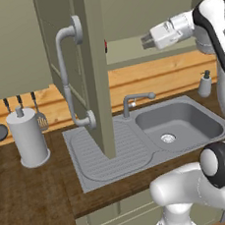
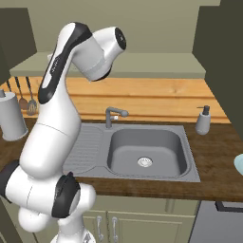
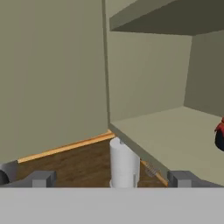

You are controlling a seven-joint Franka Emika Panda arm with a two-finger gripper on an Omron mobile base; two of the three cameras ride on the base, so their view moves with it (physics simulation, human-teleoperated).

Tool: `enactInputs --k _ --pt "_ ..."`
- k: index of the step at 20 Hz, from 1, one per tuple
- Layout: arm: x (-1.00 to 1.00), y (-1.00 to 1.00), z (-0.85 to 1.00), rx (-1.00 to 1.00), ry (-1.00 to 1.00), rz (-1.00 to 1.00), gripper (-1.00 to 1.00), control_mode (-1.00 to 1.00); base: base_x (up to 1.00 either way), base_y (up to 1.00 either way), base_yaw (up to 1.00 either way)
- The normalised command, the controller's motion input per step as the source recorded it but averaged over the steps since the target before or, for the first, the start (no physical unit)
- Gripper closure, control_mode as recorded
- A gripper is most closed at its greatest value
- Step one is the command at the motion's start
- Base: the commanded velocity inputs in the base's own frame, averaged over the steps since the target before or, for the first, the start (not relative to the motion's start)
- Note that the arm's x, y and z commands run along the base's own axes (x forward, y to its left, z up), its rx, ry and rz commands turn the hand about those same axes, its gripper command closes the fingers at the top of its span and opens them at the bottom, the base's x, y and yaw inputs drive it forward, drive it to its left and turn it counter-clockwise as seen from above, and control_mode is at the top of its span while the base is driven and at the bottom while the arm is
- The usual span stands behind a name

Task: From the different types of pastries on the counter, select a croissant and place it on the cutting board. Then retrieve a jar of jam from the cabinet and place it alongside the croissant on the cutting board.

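The grey-green wall cabinet (image 1: 96,62) hangs open above the ribbed grey steel sink (image 1: 180,121), its flat door carrying a long grey tubular handle (image 1: 66,75). On its smooth bare shelf, at the right edge, sits the tiny squat red jar of jam (image 3: 220,133). The two-finger gripper (image 3: 113,178) is spread wide, holding nothing, outside the cabinet's open front.
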Motion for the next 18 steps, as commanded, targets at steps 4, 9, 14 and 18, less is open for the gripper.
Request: enactInputs --k 4,9,14,18 --pt "0.67 0.63 0.00 -0.04 0.08 -0.06 -1.00 -1.00 0.00 0.00 0.00" --pt "0.14 0.15 0.00 0.00 0.03 -0.03 -1.00 -1.00 0.00 0.00 0.00" --pt "0.17 0.00 0.00 -0.01 0.06 -0.27 -1.00 -1.00 0.00 0.00 0.00" --pt "0.18 0.01 0.00 -0.07 0.03 -0.43 -1.00 -1.00 0.00 0.00 0.00"
